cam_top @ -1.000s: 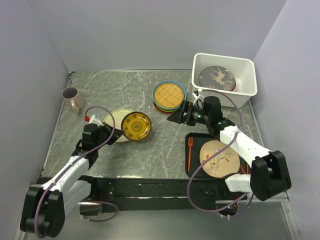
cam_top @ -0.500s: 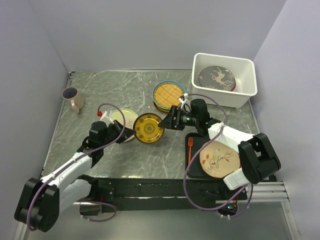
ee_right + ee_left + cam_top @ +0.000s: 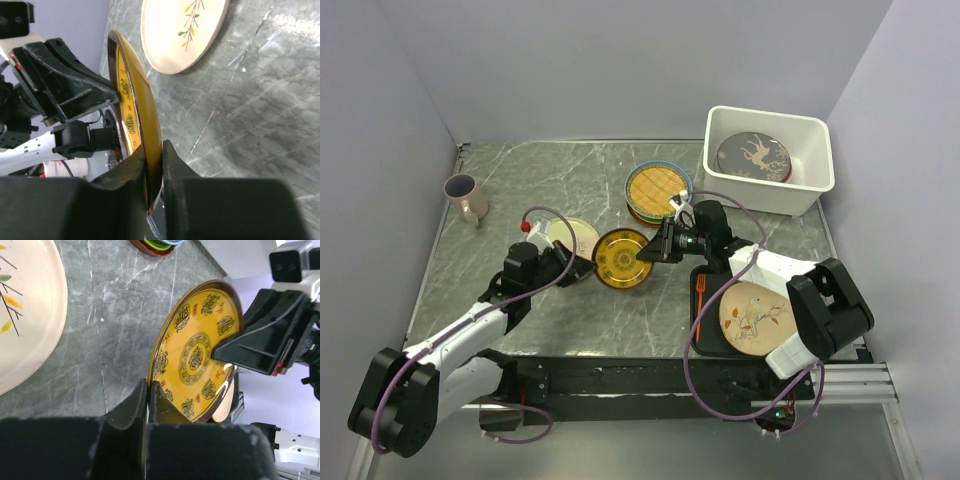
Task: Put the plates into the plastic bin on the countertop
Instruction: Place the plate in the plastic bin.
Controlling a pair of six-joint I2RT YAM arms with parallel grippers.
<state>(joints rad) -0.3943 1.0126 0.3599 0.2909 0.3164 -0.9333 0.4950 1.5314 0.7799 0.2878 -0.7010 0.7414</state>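
Top external view: yellow plate held up over mid-tabletop, left pincer clamped on its 9 o'clock rim, right pincer pinched on the 3 o'clock rim. Best move: left releases first, then right carries to plastic bin at 2 o'clock.

you have a grey-green veined counter, with the white plastic bin at its far right corner. just left of the bin sits a stack of plates, yellow lattice on top. nearer you than the bin lies a black tray. well left of the bin are a cream sprig-painted plate and, farther left, a pale mug.
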